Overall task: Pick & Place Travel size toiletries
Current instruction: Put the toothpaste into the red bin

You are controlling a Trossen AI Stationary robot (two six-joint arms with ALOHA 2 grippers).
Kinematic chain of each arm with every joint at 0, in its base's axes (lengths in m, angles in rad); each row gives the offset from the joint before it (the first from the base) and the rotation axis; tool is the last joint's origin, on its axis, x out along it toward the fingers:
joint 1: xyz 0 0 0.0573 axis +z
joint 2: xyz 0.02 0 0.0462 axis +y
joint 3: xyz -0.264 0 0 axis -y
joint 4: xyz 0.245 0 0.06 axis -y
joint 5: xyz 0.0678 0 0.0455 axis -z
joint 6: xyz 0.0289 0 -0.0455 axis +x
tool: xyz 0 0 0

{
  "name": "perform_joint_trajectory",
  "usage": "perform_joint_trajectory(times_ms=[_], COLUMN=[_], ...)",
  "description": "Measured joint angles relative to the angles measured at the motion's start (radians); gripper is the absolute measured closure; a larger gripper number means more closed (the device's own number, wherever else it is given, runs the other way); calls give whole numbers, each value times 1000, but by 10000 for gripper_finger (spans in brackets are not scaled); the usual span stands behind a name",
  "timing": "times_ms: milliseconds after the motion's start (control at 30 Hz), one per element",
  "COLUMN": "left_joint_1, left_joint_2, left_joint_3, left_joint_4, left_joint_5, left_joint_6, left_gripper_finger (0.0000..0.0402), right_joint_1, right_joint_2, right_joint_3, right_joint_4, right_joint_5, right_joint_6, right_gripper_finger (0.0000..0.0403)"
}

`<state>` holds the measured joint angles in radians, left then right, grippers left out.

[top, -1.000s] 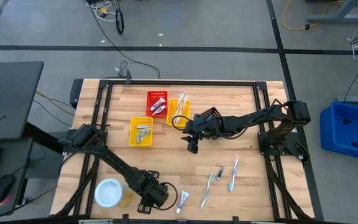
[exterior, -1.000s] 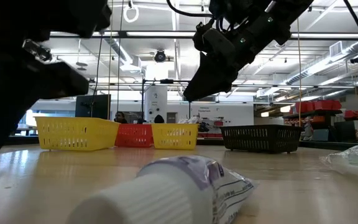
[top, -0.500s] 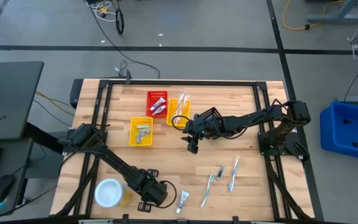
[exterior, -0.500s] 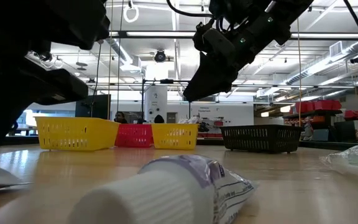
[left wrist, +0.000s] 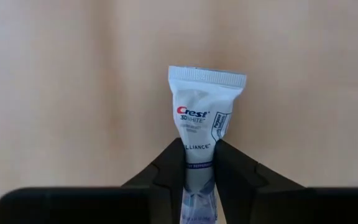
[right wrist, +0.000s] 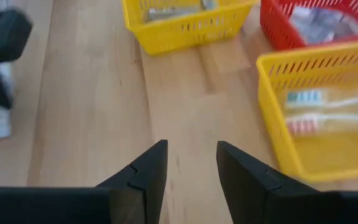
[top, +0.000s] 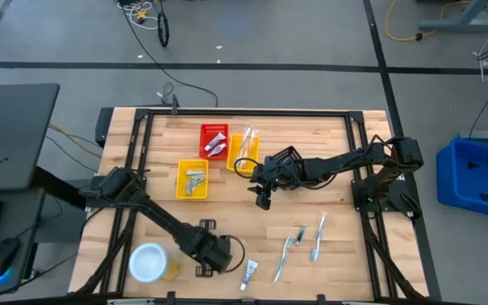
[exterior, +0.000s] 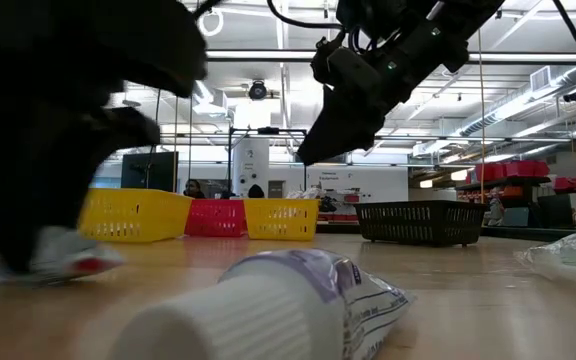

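Left tool (left wrist: 197, 165) pinches the toothpaste tube (left wrist: 202, 127) mid-body beside the white-topped container (top: 149, 261) — light, squishy, slippery; right tool (right wrist: 191, 163) hangs open, empty.

The white toothpaste tube (left wrist: 198, 134) seen in the left wrist view reads "Crest 3D WHITE" with "BRILLIANCE" partly covered just below it, and a small boxed panel of print at about three o'clock from the logo is too fine to read.
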<state>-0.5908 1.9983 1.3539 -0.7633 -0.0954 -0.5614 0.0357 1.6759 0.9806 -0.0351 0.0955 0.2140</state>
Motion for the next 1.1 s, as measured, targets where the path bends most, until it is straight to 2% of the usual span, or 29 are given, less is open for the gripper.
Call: perform_joint_trajectory(times_ms=[167, 333, 533, 733, 867, 1100], left_joint_1=[41, 96, 143, 209, 261, 411], left_joint_2=[2, 2, -17, -138, -236, -346], left_joint_3=[49, 79, 101, 102, 102, 103], left_joint_4=[-131, -234, -311, -341, -375, -422], left_joint_5=[-93, -115, -180, -221, -286, -321], left_joint_6=[72, 129, 230, 275, 306, 397], left_gripper_finger=[319, 319, 319, 319, 319, 323], right_joint_1=[0, 17, 52, 71, 79, 79], right_joint_2=[0, 0, 0, 0, 0, 0], right_joint_3=[0, 0, 0, 0, 0, 0], right_joint_4=[-86, -165, -186, -181, -172, -137], right_joint_5=[-27, -27, -28, -28, -27, -28], right_joint_6=[57, 147, 163, 173, 174, 167], right_gripper_finger=[247, 240, 248, 260, 263, 254])
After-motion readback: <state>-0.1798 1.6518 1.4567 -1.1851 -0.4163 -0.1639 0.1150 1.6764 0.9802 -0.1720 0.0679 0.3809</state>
